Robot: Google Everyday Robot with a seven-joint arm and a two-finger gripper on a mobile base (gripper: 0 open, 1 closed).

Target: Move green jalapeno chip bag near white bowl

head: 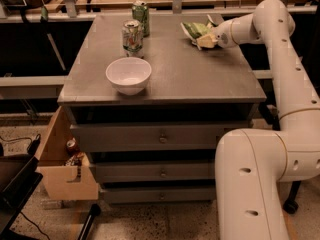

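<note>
The green jalapeno chip bag [193,30] lies crumpled at the back right of the grey cabinet top [200,79]. My gripper [205,40] reaches in from the right and is shut on the bag's near right edge, low over the surface. The white bowl [128,75] stands upright near the front left of the top, well apart from the bag.
Two soda cans stand behind the bowl: a pale one [132,35] and a green one [141,15]. Below the top are closed drawers [161,136]. An open cardboard box [62,166] stands on the floor at the lower left. A bench runs behind the cabinet.
</note>
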